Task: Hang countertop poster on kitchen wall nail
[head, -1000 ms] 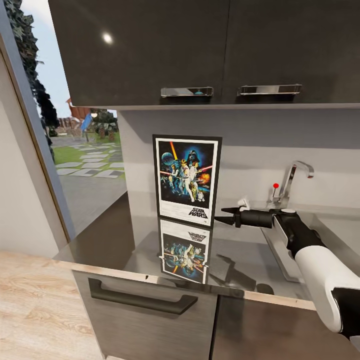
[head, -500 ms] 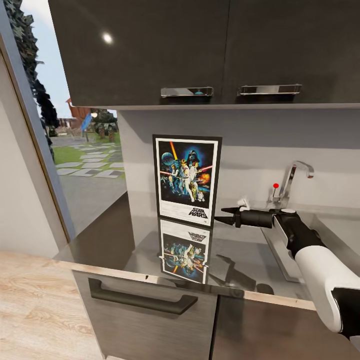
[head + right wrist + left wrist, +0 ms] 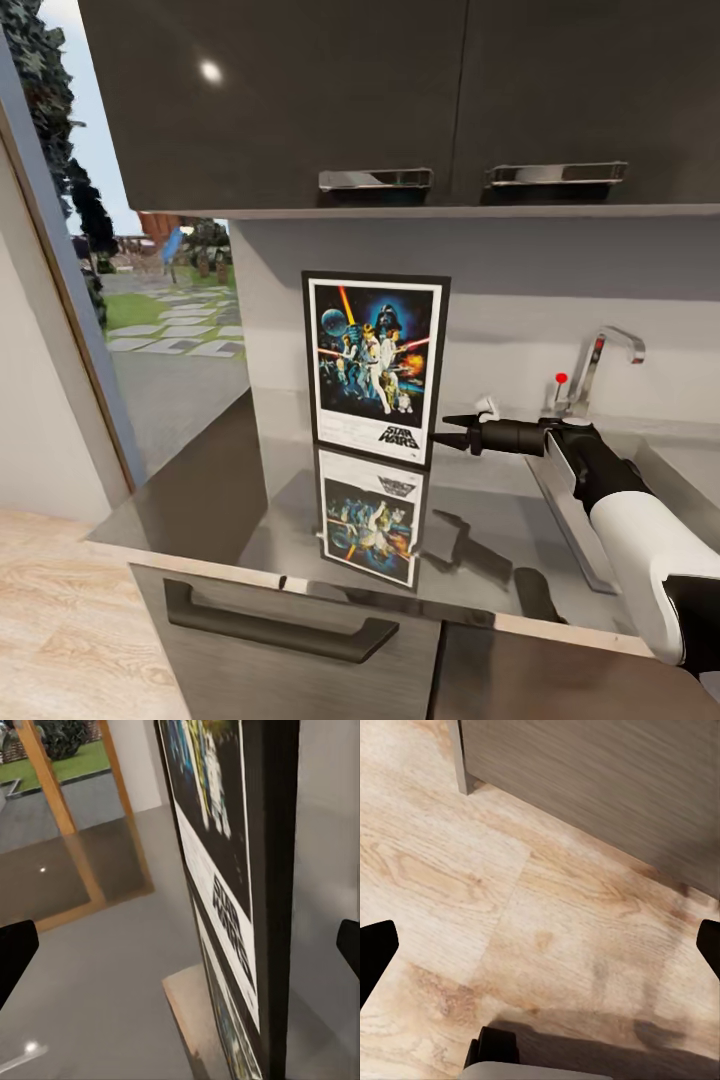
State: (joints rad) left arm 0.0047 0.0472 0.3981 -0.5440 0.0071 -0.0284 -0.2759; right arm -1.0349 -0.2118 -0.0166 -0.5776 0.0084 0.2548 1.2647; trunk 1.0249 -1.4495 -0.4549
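Note:
The poster (image 3: 375, 368), a black-framed Star Wars print, stands upright on the kitchen countertop (image 3: 225, 495), clear of the back wall. My right gripper (image 3: 440, 431) is open at the poster's lower right edge. In the right wrist view, the poster's (image 3: 225, 892) edge sits between the spread fingertips of the right gripper (image 3: 180, 949). I cannot tell whether they touch it. The left gripper (image 3: 540, 945) hangs open over the wooden floor (image 3: 472, 892), holding nothing. The wall nails are out of view.
The poster's upside-down mirror image (image 3: 372, 515) shows on the glossy slab. A sunken sink (image 3: 565, 500) and chrome faucet (image 3: 600, 362) lie to the right, under my right arm. Dark upper cabinets (image 3: 300, 100) hang overhead. A glass opening (image 3: 160, 330) is at left, drawers (image 3: 270, 630) below.
The whole head view has shifted slightly, so the camera has moved a little closer to the counter. My right gripper stays open beside the poster's right edge.

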